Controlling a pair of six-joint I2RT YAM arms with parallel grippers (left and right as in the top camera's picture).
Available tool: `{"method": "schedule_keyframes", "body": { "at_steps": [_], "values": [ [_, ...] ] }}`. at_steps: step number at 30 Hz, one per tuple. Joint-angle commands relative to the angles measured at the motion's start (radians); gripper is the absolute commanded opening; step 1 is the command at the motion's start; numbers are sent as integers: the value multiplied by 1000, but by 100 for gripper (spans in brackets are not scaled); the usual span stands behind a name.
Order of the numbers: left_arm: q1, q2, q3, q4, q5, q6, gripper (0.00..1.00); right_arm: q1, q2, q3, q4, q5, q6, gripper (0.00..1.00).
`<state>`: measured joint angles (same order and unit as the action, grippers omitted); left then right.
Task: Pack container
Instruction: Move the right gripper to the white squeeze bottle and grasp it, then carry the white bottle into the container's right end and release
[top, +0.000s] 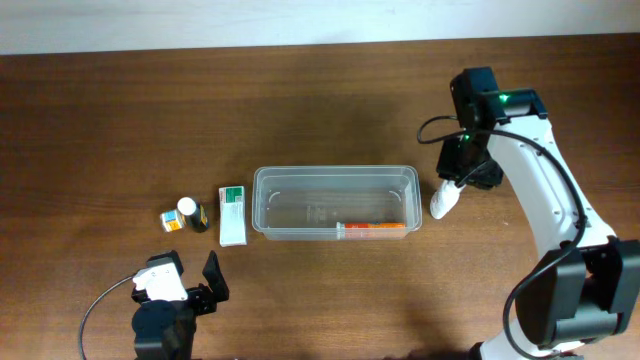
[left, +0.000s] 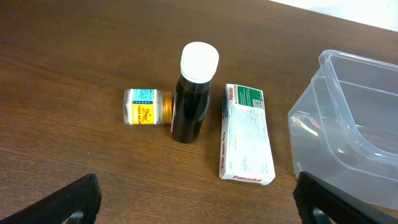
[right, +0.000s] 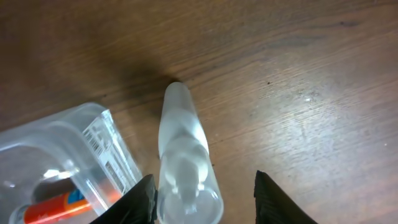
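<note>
The clear plastic container (top: 335, 172) stands mid-table and holds an orange tube (top: 372, 229). My right gripper (top: 453, 187) is closing, just right of the container, with a translucent white bottle (top: 443, 202) lying between its fingers. In the right wrist view the bottle (right: 183, 149) touches the left finger and is apart from the right one (right: 208, 205), beside the container's corner (right: 68, 143). My left gripper (top: 190, 272) is open and empty near the front edge (left: 196, 202). Ahead of it are a dark bottle with white cap (left: 193, 93), a small yellow-labelled jar (left: 146, 106) and a white box (left: 245, 132).
The jar (top: 171, 219), dark bottle (top: 192, 213) and white box (top: 233, 214) lie in a row left of the container. The container's near corner shows at the right of the left wrist view (left: 348, 124). A black cable (top: 100, 300) loops by the left arm.
</note>
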<state>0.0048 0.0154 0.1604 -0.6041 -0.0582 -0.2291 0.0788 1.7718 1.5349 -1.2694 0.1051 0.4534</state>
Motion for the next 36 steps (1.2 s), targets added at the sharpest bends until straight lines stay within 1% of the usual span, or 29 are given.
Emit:
{"method": "schedule_keyframes", "body": {
  "at_steps": [1, 4, 6, 8, 10, 13, 17, 23, 27, 31, 36],
  "values": [
    [-5, -10, -5, 2, 10, -2, 100, -16, -13, -48, 29, -47, 19, 43],
    [-5, -10, -5, 2, 10, -2, 100, -14, -13, -78, 57, -69, 20, 41],
    [-5, -10, -5, 2, 10, -2, 100, -14, -13, -91, 72, -76, 20, 34],
    [-5, -10, -5, 2, 10, -2, 100, -14, -13, -94, 74, -76, 20, 29],
    [-5, -10, -5, 2, 10, -2, 100, -14, -13, -94, 75, -76, 20, 19],
    [-5, -10, -5, 2, 10, -2, 100, -15, -16, -88, 80, -74, 19, 15],
    [-5, -10, -5, 2, 10, -2, 100, -14, -41, -36, 67, -69, 0, 14],
    [-5, -10, -5, 2, 10, -2, 100, 8, -139, 120, -40, -68, -31, 13],
    [-5, -10, -5, 2, 10, -2, 100, 74, -235, 204, -103, -68, -38, 12],
    [-5, -10, -5, 2, 10, -2, 100, 173, -321, 216, -119, -68, -38, 12],
    [-5, -10, -5, 2, 10, -2, 100, 283, -313, 211, -154, -68, -30, 12]
  ]
}}
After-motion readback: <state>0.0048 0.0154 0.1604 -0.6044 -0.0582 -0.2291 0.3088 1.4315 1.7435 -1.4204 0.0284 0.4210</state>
